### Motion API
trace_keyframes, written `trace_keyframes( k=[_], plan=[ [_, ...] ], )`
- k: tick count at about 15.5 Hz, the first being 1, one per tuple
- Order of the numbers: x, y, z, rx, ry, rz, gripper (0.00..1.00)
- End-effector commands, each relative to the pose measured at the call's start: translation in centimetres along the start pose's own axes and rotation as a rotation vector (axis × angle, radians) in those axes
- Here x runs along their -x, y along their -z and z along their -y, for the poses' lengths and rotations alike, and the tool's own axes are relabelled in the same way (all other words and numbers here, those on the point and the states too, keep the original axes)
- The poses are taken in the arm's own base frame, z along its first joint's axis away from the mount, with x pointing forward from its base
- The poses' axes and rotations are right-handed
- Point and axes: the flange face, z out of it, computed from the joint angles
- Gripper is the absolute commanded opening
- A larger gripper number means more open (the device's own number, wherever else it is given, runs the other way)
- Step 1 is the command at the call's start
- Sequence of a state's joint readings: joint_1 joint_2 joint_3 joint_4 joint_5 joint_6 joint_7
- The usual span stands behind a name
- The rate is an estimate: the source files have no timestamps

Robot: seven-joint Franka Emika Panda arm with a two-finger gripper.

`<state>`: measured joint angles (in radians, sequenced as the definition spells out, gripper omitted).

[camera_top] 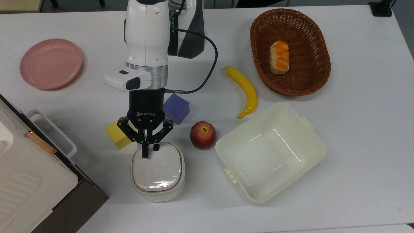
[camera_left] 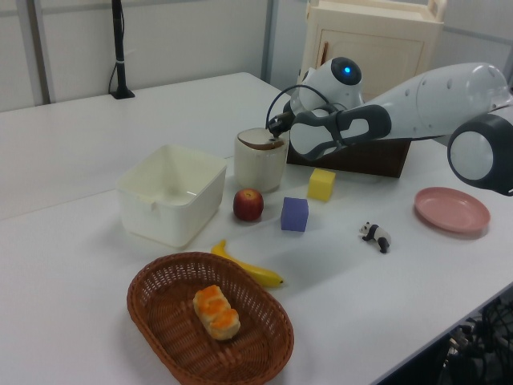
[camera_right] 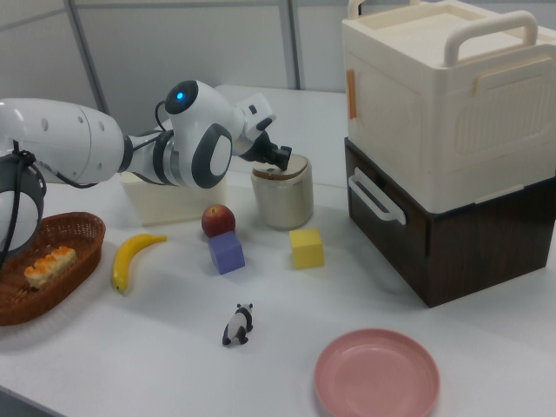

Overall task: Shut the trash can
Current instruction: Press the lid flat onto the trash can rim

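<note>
On the tabletop [camera_top: 355, 136]: one trash can [camera_top: 157, 171], one apple [camera_top: 202, 134], one banana [camera_top: 245, 90], two blocks, one pink plate [camera_top: 51, 63], one basket [camera_top: 290, 51], one big tub [camera_top: 270, 152]. Trash can upright by the yellow block [camera_top: 117, 137], lid down flat, facing up; no clear long side. Gripper [camera_top: 146, 152] at the lid's back edge, fingers together, holding nothing.
</note>
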<state>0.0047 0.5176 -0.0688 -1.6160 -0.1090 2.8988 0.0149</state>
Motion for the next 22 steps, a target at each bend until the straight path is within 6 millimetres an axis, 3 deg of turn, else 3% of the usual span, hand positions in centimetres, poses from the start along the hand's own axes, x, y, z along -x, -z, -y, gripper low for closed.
trace_keyframes(
  k=[1,22],
  plan=[
    [1.0,0.6,0.5,-0.004,0.036,0.02,0.05],
    [4.9,-4.0,2.5,-0.002,0.138,0.098,0.05]
  ],
)
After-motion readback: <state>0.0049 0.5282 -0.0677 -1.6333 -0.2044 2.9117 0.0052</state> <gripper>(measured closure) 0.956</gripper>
